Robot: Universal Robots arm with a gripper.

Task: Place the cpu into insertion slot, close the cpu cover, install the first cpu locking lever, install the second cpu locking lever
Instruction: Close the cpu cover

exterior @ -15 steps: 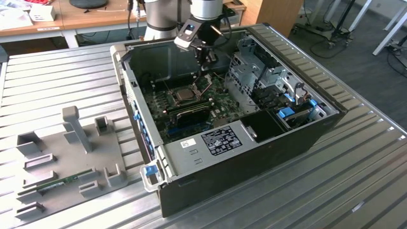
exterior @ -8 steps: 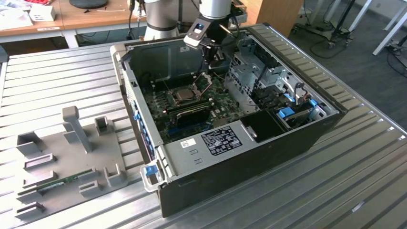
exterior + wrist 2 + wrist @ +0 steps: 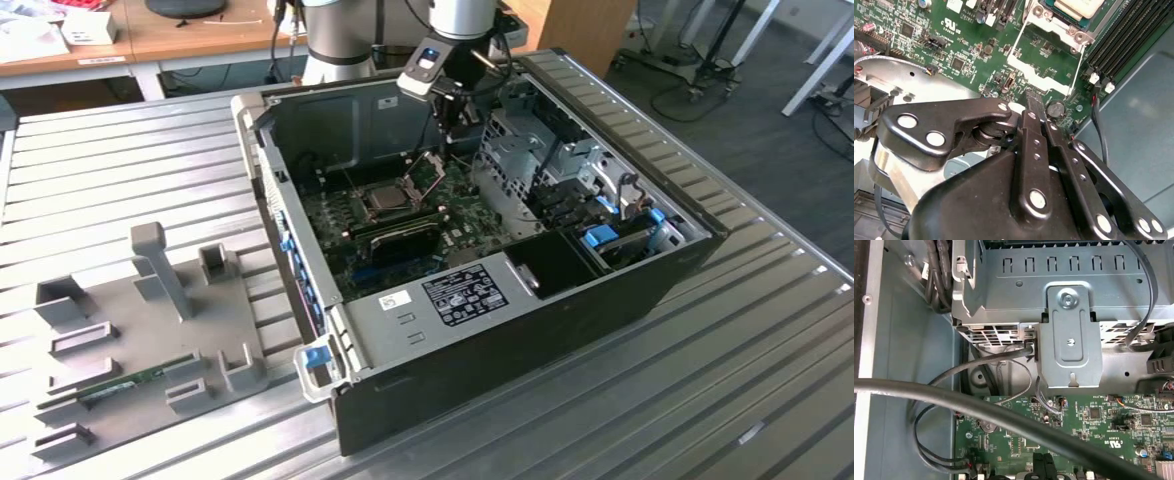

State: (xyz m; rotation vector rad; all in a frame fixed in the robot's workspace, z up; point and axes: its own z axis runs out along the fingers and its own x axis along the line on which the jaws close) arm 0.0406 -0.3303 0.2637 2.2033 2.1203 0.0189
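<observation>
hand [image 3: 1035, 102] pressed together, empty, its tip just at the free edge of the open cpu cover [image 3: 1046, 57]; beyond the cover's hinge, the cpu [image 3: 1074, 6] sits in the insertion slot [image 3: 1040, 12].

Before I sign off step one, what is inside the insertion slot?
The cpu lies in the insertion slot, metal top showing, the cpu cover raised. Whatever lies beneath it is covered.

text: nothing reading legibly | black label [image 3: 466, 295] on computer case [image 3: 507, 400] showing tiny unreadable print | motherboard [image 3: 969, 30] carrying small white silkscreen marks
</observation>
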